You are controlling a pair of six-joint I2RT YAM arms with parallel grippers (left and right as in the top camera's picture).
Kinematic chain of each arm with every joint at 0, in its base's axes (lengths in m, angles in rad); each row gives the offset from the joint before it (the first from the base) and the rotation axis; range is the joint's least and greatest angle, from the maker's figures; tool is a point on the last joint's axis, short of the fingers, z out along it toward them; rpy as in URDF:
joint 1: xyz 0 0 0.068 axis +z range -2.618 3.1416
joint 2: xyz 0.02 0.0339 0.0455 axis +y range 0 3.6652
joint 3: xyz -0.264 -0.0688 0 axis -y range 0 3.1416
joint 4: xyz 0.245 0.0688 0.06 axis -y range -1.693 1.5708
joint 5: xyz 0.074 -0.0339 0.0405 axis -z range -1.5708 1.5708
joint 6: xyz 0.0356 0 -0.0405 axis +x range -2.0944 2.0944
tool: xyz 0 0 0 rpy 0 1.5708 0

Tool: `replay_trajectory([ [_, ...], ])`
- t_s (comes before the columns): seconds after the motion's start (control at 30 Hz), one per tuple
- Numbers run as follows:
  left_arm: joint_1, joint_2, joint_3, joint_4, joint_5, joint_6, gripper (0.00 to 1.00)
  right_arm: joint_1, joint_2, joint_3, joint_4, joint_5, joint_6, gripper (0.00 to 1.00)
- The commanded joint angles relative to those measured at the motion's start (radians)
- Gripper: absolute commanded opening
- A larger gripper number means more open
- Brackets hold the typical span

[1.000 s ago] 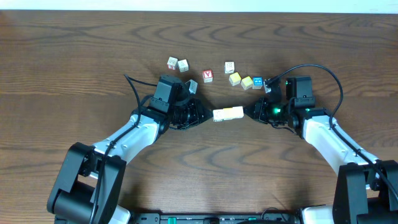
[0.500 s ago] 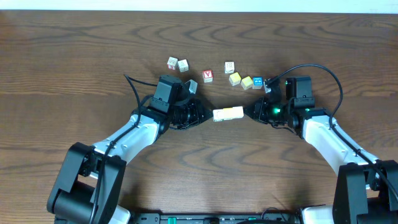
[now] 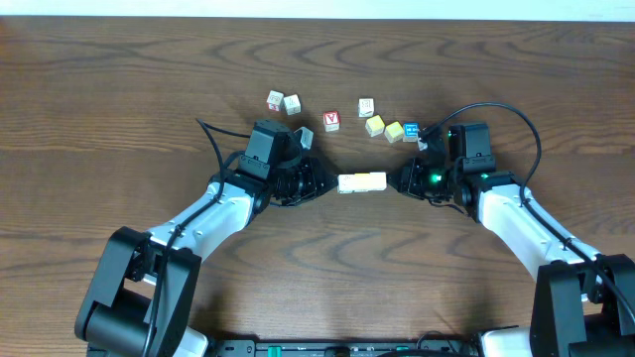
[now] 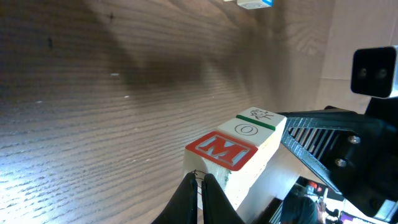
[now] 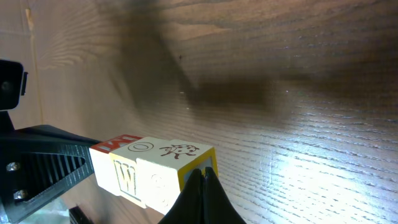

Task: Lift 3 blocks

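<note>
Left gripper (image 3: 326,183) and right gripper (image 3: 395,180) are both closed, tips squeezing the 3 blocks (image 3: 363,181) end to end, seemingly well above the table (image 3: 119,89). If either arm eases off, the middle one probably drops.

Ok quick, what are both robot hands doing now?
Left gripper: jaws closed, pressing one end of the row of three blocks.
Right gripper: jaws closed, pressing the other end.
</note>
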Motion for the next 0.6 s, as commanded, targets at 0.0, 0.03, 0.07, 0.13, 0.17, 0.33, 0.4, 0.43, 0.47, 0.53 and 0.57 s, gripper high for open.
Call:
replay_trajectory([
  [0.0, -0.045, 0.006, 0.031, 0.011, 0.078, -0.004, 0.07, 0.094, -0.021, 0.006, -0.001, -0.267, 0.010, 0.01],
  [0.03, -0.045, 0.006, 0.031, 0.009, 0.077, 0.000, 0.07, 0.094, -0.021, 0.006, -0.002, -0.267, 0.010, 0.01],
  [0.07, -0.046, 0.006, 0.031, 0.008, 0.077, 0.000, 0.07, 0.094, -0.021, 0.006, -0.001, -0.267, 0.010, 0.01],
  [0.13, -0.046, 0.006, 0.031, 0.009, 0.077, 0.000, 0.07, 0.094, -0.021, 0.006, -0.002, -0.267, 0.010, 0.01],
  [0.17, -0.046, 0.006, 0.031, 0.008, 0.073, 0.000, 0.07, 0.094, -0.021, 0.006, -0.002, -0.266, 0.010, 0.01],
  [0.33, -0.046, 0.006, 0.031, 0.008, 0.073, 0.003, 0.07, 0.094, -0.021, 0.006, -0.008, -0.252, 0.010, 0.01],
  [0.4, -0.046, 0.006, 0.031, 0.006, 0.067, 0.003, 0.07, 0.094, -0.021, 0.006, -0.010, -0.251, 0.010, 0.01],
  [0.43, -0.046, 0.006, 0.031, 0.004, 0.061, 0.002, 0.07, 0.094, -0.021, 0.006, -0.010, -0.251, 0.010, 0.01],
  [0.47, -0.046, 0.006, 0.031, -0.002, 0.051, 0.003, 0.07, 0.094, -0.021, 0.006, -0.010, -0.250, 0.010, 0.01],
  [0.53, -0.047, 0.006, 0.031, -0.012, 0.034, 0.003, 0.07, 0.094, -0.021, 0.006, -0.010, -0.248, 0.010, 0.01],
  [0.57, -0.048, 0.006, 0.031, -0.017, 0.029, 0.003, 0.07, 0.094, -0.021, 0.006, -0.010, -0.248, 0.010, 0.01],
])
